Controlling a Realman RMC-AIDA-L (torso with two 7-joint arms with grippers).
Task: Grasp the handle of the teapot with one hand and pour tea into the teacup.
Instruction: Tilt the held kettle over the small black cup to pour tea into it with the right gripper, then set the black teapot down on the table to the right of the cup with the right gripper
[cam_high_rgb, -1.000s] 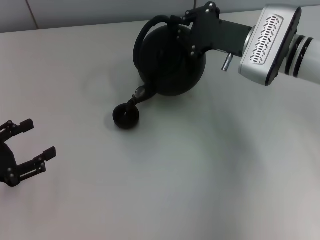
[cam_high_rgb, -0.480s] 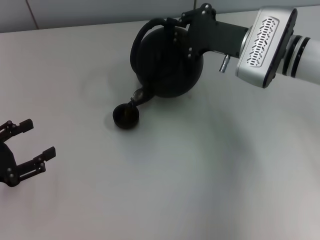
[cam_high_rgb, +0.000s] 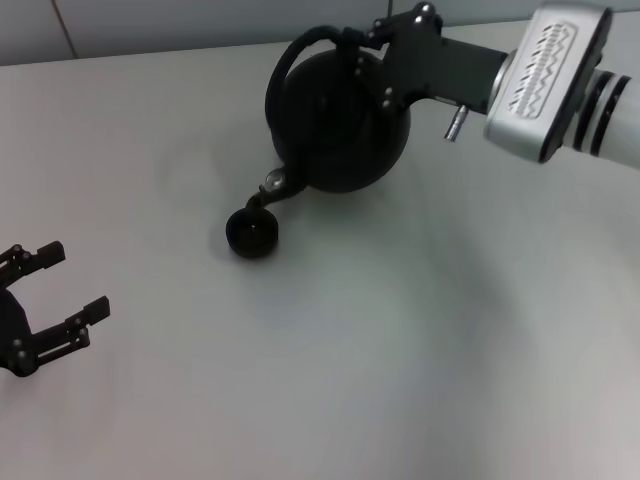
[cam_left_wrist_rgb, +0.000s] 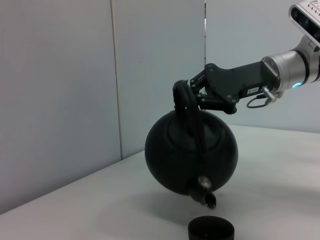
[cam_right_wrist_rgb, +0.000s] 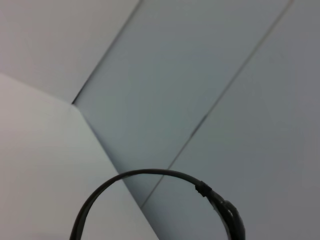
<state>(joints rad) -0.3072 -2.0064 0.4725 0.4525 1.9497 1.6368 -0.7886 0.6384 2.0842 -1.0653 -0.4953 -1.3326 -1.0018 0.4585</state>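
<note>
Idling left gripper (cam_high_rgb: 58, 290): fingers spread, holding nothing, parked nearest.
teacup (cam_high_rgb: 252, 233): on the table (cam_high_rgb: 400, 350), just under the spout (cam_left_wrist_rgb: 206, 195).
teapot (cam_high_rgb: 345, 125): lifted, tipped.
right gripper (cam_high_rgb: 365, 45): clamped on the handle (cam_left_wrist_rgb: 186, 107) (tilt slowly, keep the spout centred).

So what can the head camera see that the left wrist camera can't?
Only the head view shows the left gripper, open and idle at the table's near left, and the layout from above. Only the left wrist view shows, side-on, the teapot lifted off the table, tilted, its spout just above the teacup, plus the wall behind. Both show the right gripper shut on the handle.
</note>
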